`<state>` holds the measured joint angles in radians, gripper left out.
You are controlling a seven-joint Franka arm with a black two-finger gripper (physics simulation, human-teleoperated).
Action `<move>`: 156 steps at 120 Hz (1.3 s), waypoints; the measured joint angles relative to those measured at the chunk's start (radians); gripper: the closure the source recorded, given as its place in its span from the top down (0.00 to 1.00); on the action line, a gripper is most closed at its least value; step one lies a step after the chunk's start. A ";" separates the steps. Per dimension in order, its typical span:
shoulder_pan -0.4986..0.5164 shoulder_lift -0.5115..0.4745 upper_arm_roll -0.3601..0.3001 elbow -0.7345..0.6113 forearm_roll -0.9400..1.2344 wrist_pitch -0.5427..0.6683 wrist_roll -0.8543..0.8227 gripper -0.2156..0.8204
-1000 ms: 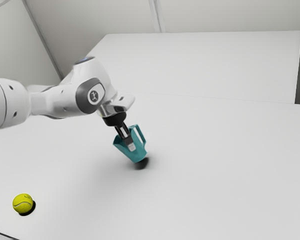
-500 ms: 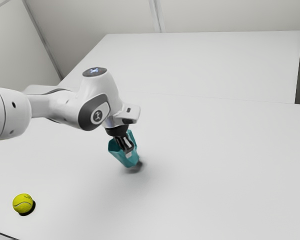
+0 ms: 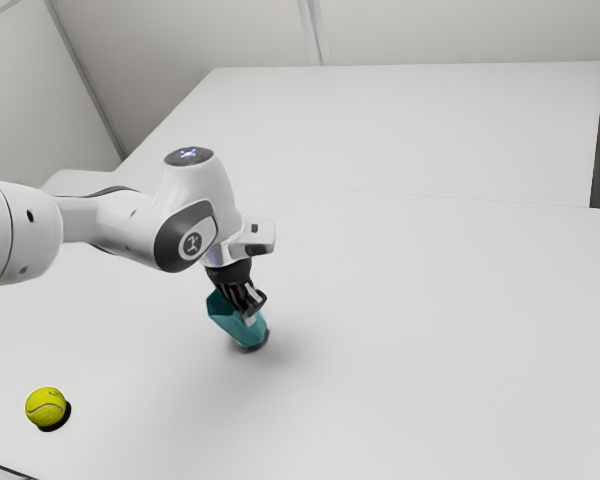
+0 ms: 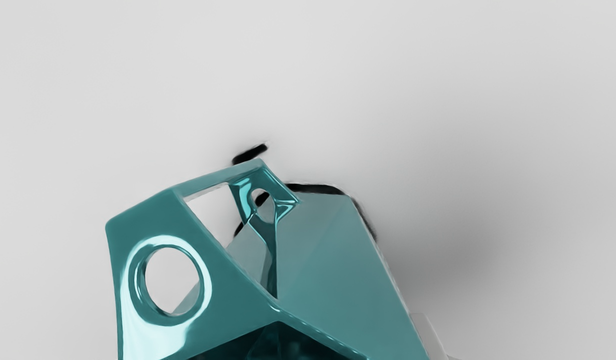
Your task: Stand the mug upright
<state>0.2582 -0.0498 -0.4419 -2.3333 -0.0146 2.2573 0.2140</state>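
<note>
The claw [image 3: 252, 308] is closed on the mug [image 3: 227, 317], low over the white table [image 3: 430, 350], and points obliquely down toward it. In the wrist view, part of one grey fingertip [image 4: 427, 335] lies alongside the outer face of the mug wall. The mug is teal, with a smooth, glossy finish and flat, angular facets meeting at crisp edges. It is tilted, neither upright nor flat on its side: in the exterior view its mouth faces up and toward the view's left, and its base is at the lower end, toward the view's right. The interior is a much darker teal. The handle [image 4: 227, 285] is an angular loop joined to the body, pierced by a large round hole near the mouth and a smaller one near the base. A dark shadow [image 3: 252, 347] adjoins the base; whether base and table touch cannot be determined. The white arm [image 3: 130, 215] enters from the exterior view's left. A yellow-green tennis ball [image 3: 46, 407] rests on the table, well apart from the mug, toward the exterior view's left and nearer that camera.
</note>
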 joint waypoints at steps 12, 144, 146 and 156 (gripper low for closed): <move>0.004 0.005 0.000 0.001 0.000 -0.009 -0.022 0.05; 0.029 -0.010 -0.005 0.544 0.027 -0.380 -0.119 0.77; 0.027 -0.005 -0.004 0.570 0.030 -0.397 -0.119 0.77; -0.020 0.025 0.033 0.688 0.046 -0.479 -0.123 0.78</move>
<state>0.2382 -0.0251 -0.4094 -1.6455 0.0311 1.7784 0.0907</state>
